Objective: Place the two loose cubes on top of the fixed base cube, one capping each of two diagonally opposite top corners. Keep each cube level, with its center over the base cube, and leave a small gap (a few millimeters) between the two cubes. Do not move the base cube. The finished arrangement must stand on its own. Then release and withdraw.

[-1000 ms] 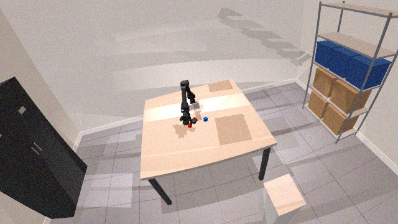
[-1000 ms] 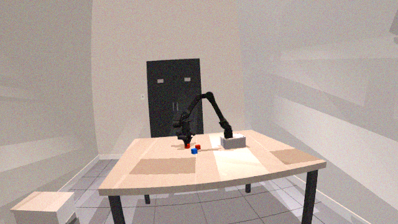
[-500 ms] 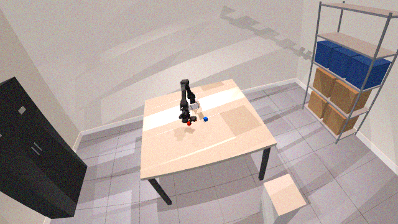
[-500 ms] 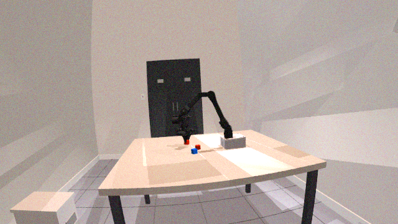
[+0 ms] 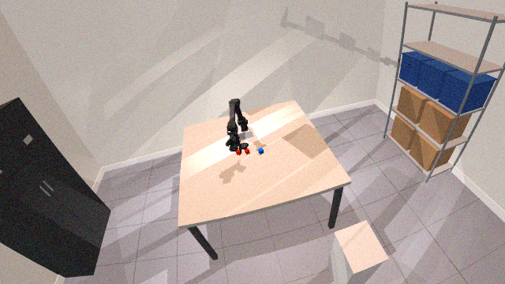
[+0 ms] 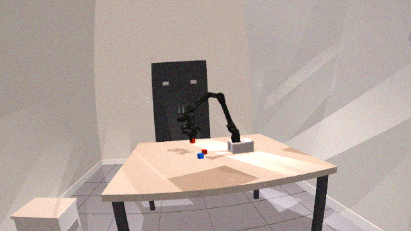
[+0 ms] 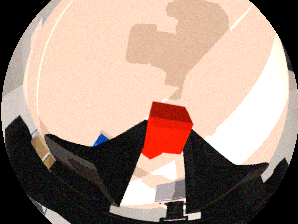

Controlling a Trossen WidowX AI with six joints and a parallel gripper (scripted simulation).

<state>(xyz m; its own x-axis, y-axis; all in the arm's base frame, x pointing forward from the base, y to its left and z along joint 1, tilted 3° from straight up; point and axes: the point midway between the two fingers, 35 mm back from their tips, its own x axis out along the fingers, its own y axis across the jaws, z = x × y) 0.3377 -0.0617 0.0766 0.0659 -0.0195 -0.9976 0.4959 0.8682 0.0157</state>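
Exterior view: fingers (image 5: 233,148) (image 6: 191,136) pinch one red cube (image 5: 238,152) (image 6: 192,140) (image 7: 170,137) by its sides, above the tabletop (image 5: 256,189) (image 6: 144,173) (image 7: 90,75); underside free for seating. Blue cube (image 5: 260,151) (image 6: 200,156) (image 7: 101,140), likely base, sits near second red cube (image 5: 247,151) (image 6: 204,151). Tabletop edges well apart. Approach high; low travel could clip either.
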